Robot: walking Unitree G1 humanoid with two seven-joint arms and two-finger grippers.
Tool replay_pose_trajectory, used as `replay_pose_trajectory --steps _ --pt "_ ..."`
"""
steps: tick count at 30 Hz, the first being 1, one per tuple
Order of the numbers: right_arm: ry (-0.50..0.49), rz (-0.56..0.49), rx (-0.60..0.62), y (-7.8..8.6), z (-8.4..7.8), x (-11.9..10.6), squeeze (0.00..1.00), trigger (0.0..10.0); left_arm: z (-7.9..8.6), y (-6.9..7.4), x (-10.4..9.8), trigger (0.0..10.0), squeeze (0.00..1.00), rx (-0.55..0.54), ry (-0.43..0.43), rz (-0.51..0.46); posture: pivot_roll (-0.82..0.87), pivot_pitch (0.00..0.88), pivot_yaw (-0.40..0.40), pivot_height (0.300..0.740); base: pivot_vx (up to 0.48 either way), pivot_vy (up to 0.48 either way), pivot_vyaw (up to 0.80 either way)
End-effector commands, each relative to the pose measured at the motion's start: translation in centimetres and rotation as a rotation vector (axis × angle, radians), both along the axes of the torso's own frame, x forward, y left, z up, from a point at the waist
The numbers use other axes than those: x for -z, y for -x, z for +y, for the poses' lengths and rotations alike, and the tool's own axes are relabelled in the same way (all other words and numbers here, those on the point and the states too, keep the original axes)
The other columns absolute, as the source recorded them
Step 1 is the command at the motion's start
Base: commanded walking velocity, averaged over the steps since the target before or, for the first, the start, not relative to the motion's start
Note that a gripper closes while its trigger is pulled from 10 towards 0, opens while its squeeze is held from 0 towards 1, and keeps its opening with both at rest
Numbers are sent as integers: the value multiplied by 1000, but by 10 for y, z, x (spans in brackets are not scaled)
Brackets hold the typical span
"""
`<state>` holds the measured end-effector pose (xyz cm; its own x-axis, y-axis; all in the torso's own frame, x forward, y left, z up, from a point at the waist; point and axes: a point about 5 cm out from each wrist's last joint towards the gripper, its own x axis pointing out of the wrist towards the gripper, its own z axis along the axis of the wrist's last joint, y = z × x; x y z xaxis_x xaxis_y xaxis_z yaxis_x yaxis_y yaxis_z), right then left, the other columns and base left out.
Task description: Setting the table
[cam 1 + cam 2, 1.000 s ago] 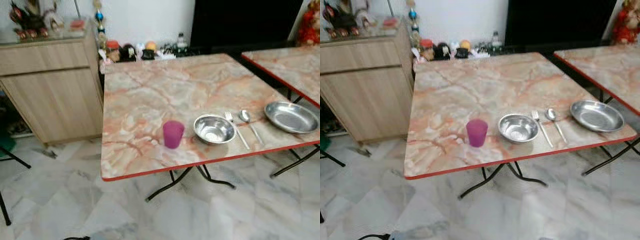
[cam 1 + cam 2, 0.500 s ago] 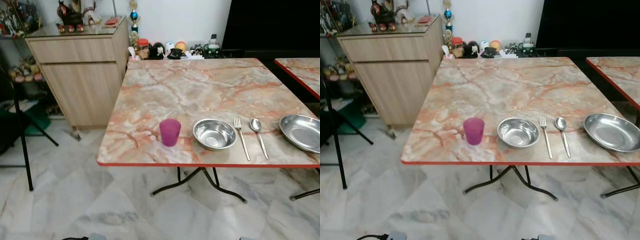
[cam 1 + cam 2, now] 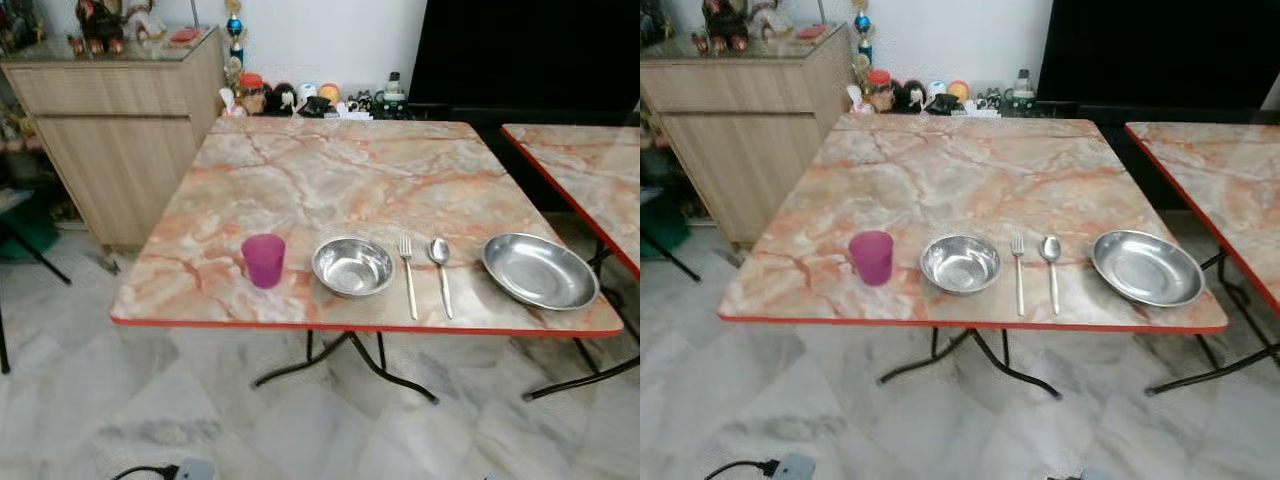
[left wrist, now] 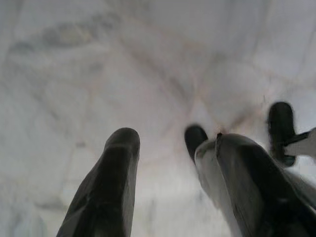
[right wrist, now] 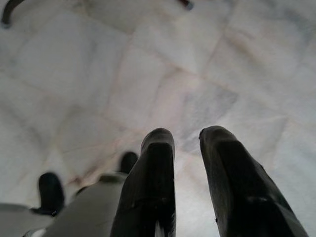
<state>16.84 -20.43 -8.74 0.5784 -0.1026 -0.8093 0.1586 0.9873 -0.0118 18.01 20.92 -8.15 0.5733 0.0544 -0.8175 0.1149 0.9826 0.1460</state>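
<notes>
Robot facing tabletop (image 3: 330, 180) edge; purple cup (image 3: 264, 260), bowl (image 3: 352, 266), fork (image 3: 408, 277), spoon (image 3: 441, 272), plate (image 3: 539, 271) lining near edge. Left gripper (image 4: 163, 148) jaws parted wide, right gripper (image 5: 186, 143) jaws narrow, both hanging empty over floor. Advisable: stepping closer squarely before reaching.

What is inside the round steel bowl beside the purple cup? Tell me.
The steel bowl looks empty: its shiny inner wall and bottom show, with only reflections. The purple cup stands apart at its side; the cup's inside cannot be seen from this angle.
</notes>
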Motion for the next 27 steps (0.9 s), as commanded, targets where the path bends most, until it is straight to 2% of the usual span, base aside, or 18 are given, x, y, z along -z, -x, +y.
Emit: replay_pose_trajectory --steps 1,8,12,27 --pt "-107 -32 39 -12 19 -2 0 10000 -6 -30 -15 10000 0 -58 87 -105 69 64 -49 740 0 -319 0" --pt "-107 -38 27 -13 19 -3 0 10000 -4 -31 -16 10000 0 -71 80 -110 67 76 -49 740 0 -309 0" --pt "-107 -41 30 -14 19 -4 0 10000 -4 -30 -15 10000 0 -94 92 -103 65 81 -51 740 0 0 0" --pt "-118 -36 16 -14 23 -3 0 10000 -8 -29 -14 10000 0 -68 121 -83 57 93 -48 740 0 0 0"
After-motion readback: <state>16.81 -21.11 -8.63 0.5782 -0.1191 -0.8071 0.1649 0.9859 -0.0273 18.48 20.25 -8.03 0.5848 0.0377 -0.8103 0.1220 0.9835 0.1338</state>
